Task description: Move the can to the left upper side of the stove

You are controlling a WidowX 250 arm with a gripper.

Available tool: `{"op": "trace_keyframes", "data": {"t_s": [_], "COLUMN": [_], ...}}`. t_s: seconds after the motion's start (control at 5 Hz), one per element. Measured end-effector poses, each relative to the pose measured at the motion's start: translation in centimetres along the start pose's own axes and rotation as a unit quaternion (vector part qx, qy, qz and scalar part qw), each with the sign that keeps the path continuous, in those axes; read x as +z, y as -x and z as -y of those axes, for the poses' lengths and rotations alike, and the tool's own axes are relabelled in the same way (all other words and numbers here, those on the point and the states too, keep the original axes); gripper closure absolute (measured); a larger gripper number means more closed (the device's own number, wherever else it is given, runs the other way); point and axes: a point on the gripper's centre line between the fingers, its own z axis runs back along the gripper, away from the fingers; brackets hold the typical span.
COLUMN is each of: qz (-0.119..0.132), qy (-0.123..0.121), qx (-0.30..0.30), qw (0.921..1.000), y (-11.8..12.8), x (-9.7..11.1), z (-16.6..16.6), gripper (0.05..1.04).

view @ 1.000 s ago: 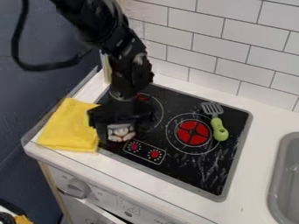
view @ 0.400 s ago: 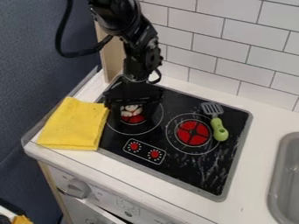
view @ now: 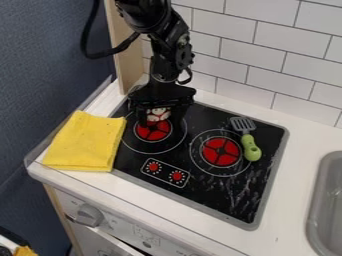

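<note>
Can: camera view, between the gripper's fingers, over the far part of the left burner. You can't tell whether its base touches the glass.
Gripper: fingers part open, spread only as far as the can between them; it travels with you, so treat it as held.
Change: you've carried the can from the stove's near left, by the towel, up toward the back. The red of the left burner now shows below it.
Meaning: transport looks nearly done. Left upper side of the stove is about where you are; a bit more toward the back-left corner may suit, then lower and let go.
Right burner: beside the left one, well off your path.
Spatula: lies on the stove's right, green handle just beside the right burner. Not in your way.
Towel: yellow, folded, on the counter at the stove's left edge. Swing too far left and low and you could snag it.
Dials: near edge of the stove, behind you now.
Wooden post: stands close at the back left. Main obstacle; watch the arm and its cable there.
Tiled wall: limits how far back you can push.
</note>
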Motion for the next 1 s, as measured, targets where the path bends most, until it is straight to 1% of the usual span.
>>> {"op": "trace_keyframes", "data": {"t_s": [0.2,0.4,0.6,0.8,1.0], "qz": [0.008,0.002,0.004,0.021,0.054], "qy": [0.004,0.010,0.044,0.065,0.076], "qx": [0.006,0.005,0.008,0.030,0.079], "qw": [0.9999,0.9999,0.9990,0.9972,0.9925], "y": [-0.6,-0.2,0.2,-0.1,-0.5], "x": [0.3,0.3,3.0,6.7,10.1], "z": [0.3,0.5,1.1,1.0,-0.2], "gripper": [0.085,0.085,0.085,0.085,0.085]}}
